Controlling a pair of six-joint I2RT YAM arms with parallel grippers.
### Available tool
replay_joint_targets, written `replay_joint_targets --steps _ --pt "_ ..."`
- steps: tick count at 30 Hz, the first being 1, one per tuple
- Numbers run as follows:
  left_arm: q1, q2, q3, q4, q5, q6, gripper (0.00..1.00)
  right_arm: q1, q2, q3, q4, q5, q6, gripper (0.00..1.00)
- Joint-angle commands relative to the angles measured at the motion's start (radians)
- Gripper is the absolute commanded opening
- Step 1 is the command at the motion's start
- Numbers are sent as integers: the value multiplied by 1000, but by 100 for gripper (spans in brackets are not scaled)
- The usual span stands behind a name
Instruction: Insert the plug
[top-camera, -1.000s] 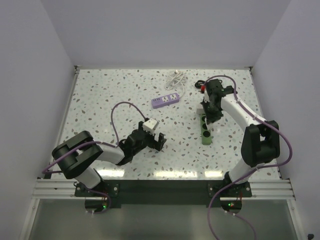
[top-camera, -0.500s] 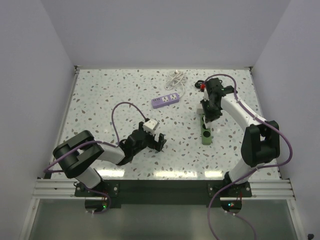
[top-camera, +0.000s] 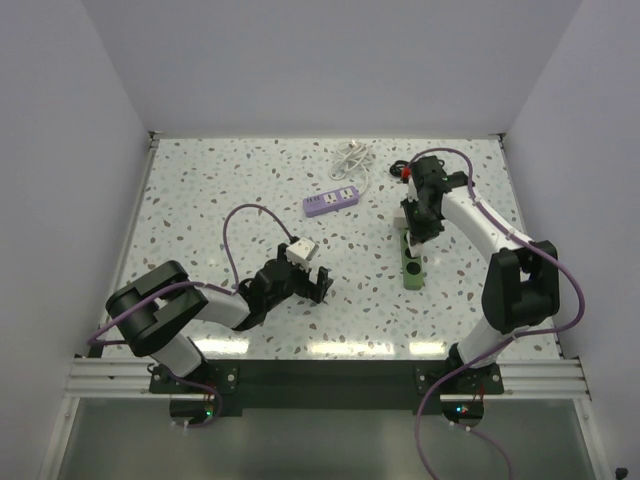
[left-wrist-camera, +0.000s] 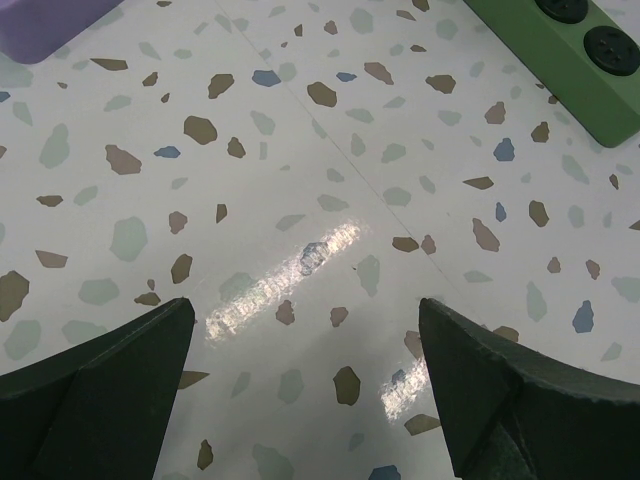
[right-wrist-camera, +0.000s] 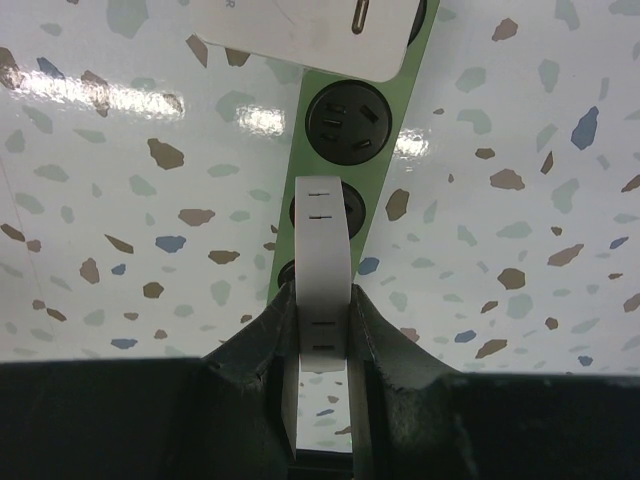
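My right gripper (right-wrist-camera: 323, 330) is shut on a white plug (right-wrist-camera: 322, 250) and holds it just above the green power strip (right-wrist-camera: 385, 160), over its middle sockets. One round black socket (right-wrist-camera: 347, 122) shows clear just beyond the plug's tip. A white block (right-wrist-camera: 300, 35) covers the strip's far end. In the top view the right gripper (top-camera: 413, 232) hangs over the far half of the green strip (top-camera: 411, 270). My left gripper (top-camera: 315, 283) is open and empty, low over the table at the centre-left, and its dark fingers (left-wrist-camera: 110, 380) frame bare table.
A purple power strip (top-camera: 331, 201) lies at the back centre with its coiled white cable (top-camera: 350, 155) behind it. Its corner (left-wrist-camera: 50, 20) and the green strip's end (left-wrist-camera: 570, 50) show in the left wrist view. White walls close in the table on three sides.
My right gripper with the plug has shifted very slightly over the green strip. The left arm has not moved.
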Motion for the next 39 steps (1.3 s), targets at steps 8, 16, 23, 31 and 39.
replay_joint_targets --steps 8,16,23,31,39 --pt "5 -9 19 13 4 -19 100 -1 24 -18 28 4 30 0" --pt "5 -9 19 14 7 -20 100 2 21 -27 9 28 42 0" --pt "5 -9 18 17 10 -22 100 2 16 -52 5 45 59 0" --pt "5 -12 18 17 14 -22 100 5 -8 -87 3 66 79 0" --pt "5 -21 10 17 14 -22 100 17 -27 -72 -25 79 84 0"
